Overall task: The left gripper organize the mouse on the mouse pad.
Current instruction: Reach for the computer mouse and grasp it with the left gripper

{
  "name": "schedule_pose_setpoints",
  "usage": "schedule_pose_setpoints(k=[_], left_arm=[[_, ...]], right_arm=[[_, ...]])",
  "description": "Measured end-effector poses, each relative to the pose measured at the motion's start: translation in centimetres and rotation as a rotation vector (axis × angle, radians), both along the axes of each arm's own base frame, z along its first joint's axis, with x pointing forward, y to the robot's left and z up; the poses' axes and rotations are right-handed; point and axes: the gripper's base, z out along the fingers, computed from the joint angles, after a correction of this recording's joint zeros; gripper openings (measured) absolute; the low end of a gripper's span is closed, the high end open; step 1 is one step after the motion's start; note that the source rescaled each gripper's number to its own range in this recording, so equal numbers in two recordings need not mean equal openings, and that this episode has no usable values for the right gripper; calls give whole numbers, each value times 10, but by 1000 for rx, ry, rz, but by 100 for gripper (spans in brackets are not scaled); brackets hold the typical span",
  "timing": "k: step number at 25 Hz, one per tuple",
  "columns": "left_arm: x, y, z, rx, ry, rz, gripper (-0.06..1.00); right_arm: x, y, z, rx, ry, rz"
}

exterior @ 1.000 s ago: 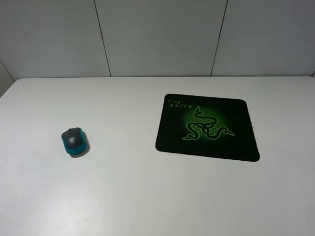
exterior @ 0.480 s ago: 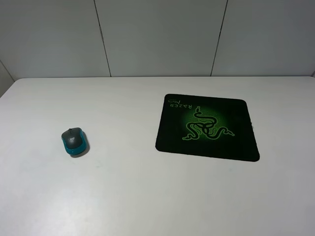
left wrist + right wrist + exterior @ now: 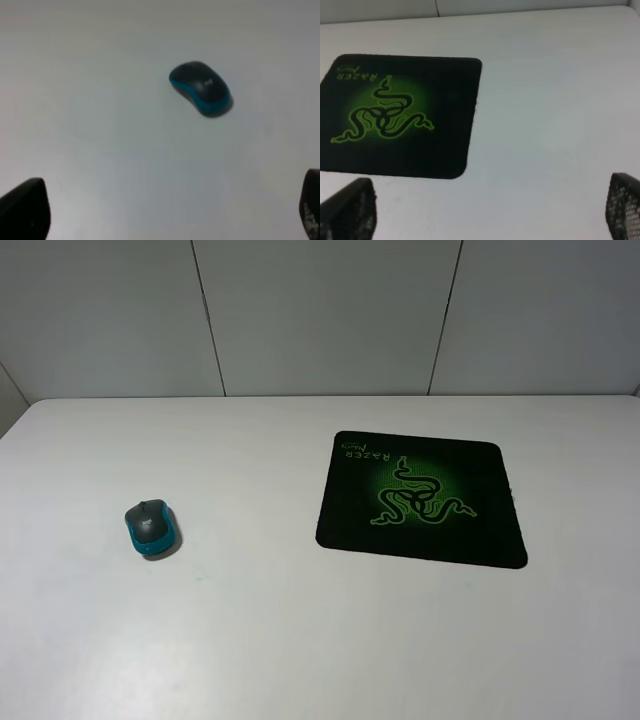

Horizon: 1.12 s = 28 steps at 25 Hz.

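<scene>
Exterior high view: neither gripper appears here, only a white desk (image 3: pixel 300 640) in front of a pale panelled wall (image 3: pixel 320 310). The mouse (image 3: pixel 152 528), with its dark grey top and teal sides, sits on the bare desk on the side where the left arm works. The mouse pad (image 3: pixel 421 498) lies flat on the right arm's side, well apart from the mouse, with nothing on it. Its green snake emblem (image 3: pixel 418 496) glows at the centre, and small green lettering (image 3: pixel 366 453) sits near one far corner. Left wrist view: the left gripper (image 3: pixel 167 210) hangs above the desk with its jaws spread wide and holds nothing. Only the two dark fingertips (image 3: pixel 25 210) show, at opposite edges of the picture. The mouse (image 3: pixel 201 88) lies ahead of this gripper, roughly in line with the gap between the fingertips and well apart from both. It rests flat on the desk, turned at a slant to the gripper's axis. The pad does not show in this view. Right wrist view: the right gripper (image 3: pixel 485 207) is likewise wide open and empty, with its two mesh-textured fingertips (image 3: pixel 624 205) showing far apart. The mouse pad (image 3: pixel 400 115) lies ahead of this gripper and off to one side, beyond one fingertip. Bare desk lies ahead of the other fingertip.
</scene>
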Motion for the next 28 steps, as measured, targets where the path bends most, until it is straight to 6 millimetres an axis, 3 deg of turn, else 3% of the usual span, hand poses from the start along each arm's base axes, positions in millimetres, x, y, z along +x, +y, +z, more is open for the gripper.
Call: schedule_pose_setpoints(k=[6,12,20,28], left_arm=[[21,-2,26,4,123,3,100],[65,-5,38,-10,305,32,100],[133,-10,32,-32,491,72,100],[185,-15,2,-66,594,115,100]], right_arm=[[0,0,0,0,0,0],[0,0,0,0,0,0],[0,0,0,0,0,0],[0,0,0,0,0,0]])
